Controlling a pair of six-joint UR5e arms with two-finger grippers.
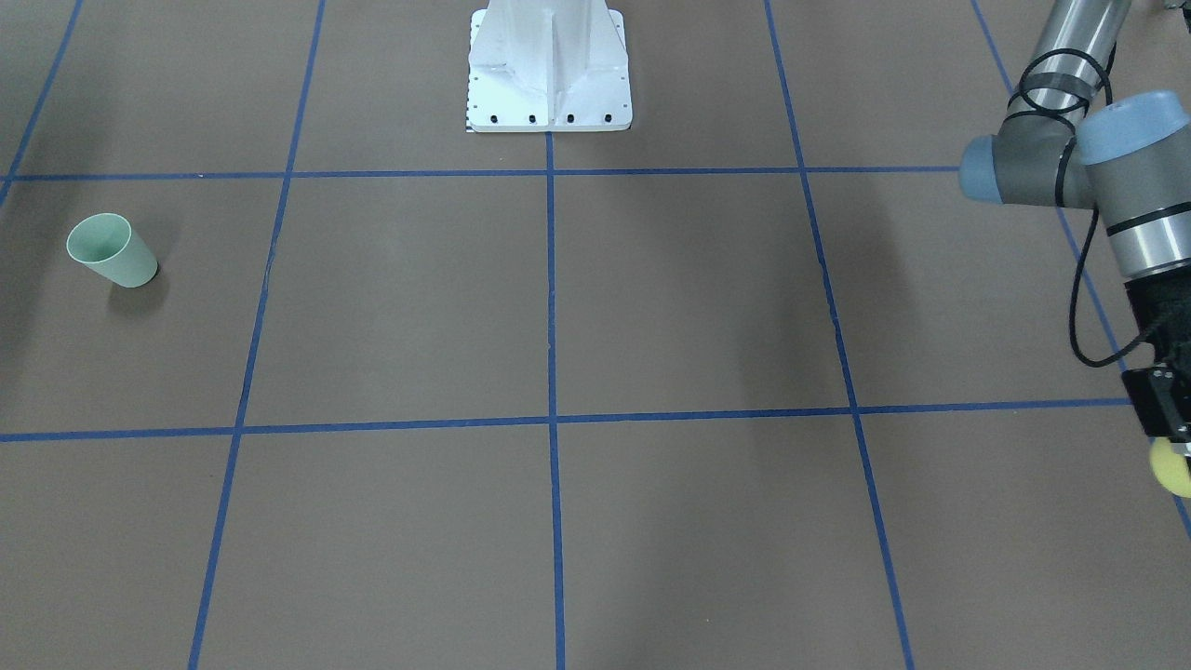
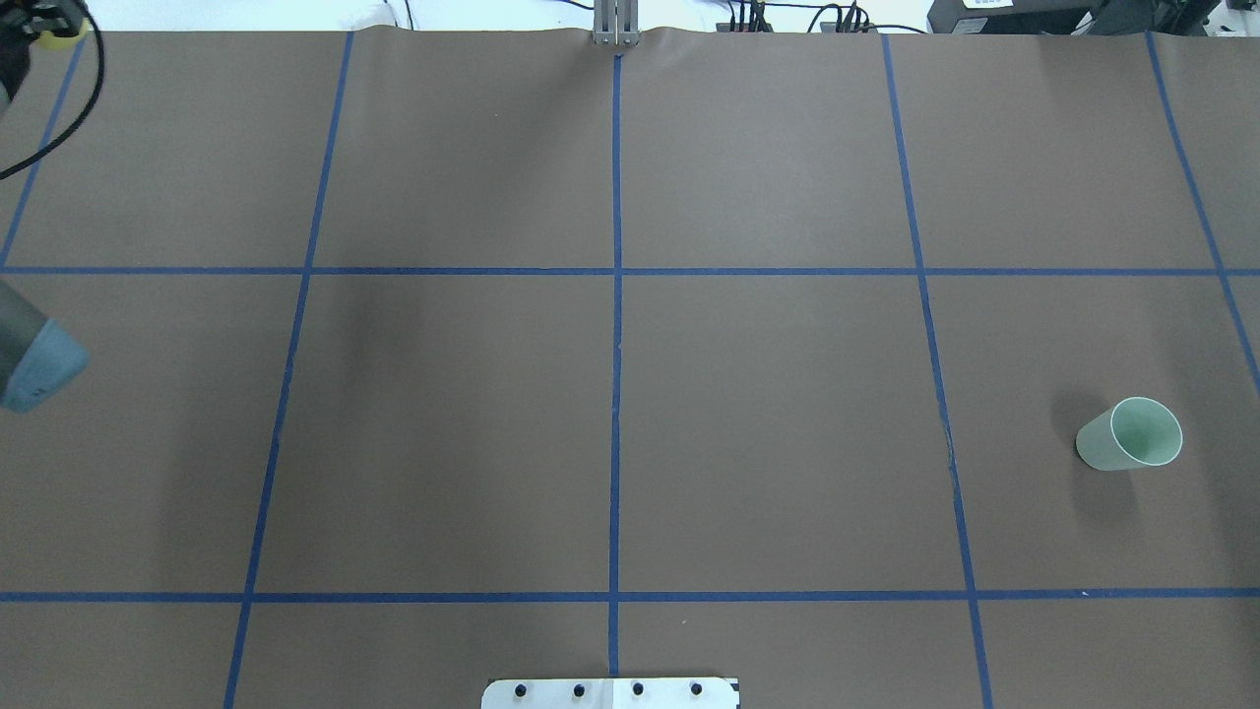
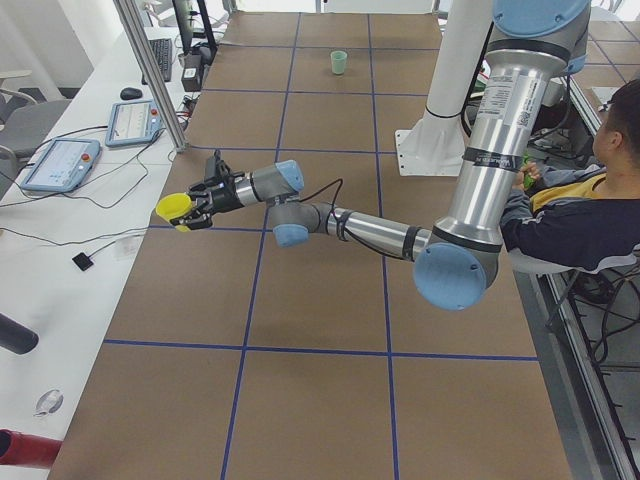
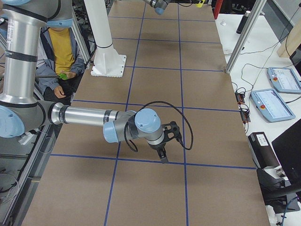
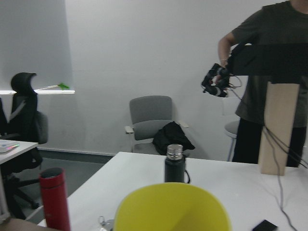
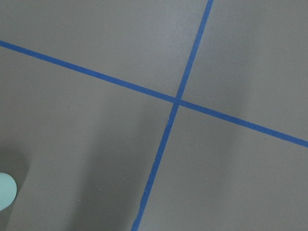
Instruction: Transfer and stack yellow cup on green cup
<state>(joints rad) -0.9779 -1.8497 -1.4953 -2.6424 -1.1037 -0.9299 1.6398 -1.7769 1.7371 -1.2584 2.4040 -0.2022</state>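
Note:
The yellow cup (image 3: 174,210) is held on its side by my left gripper (image 3: 196,205), raised over the table's left end. It also shows at the edge of the front view (image 1: 1174,467), in the overhead view's corner (image 2: 54,37) and low in the left wrist view (image 5: 171,208). The green cup (image 2: 1132,435) stands upright on the table far to my right, also seen in the front view (image 1: 112,249) and the left exterior view (image 3: 339,62). My right gripper (image 4: 163,157) points down over the table near that end; it is open.
The white robot base (image 1: 549,70) stands at the table's middle rear. Blue tape lines (image 2: 616,295) divide the brown table. A seated operator (image 3: 585,195) is behind the robot. A red bottle (image 5: 54,198) and a black bottle (image 5: 174,163) stand on the side desk beyond the left end.

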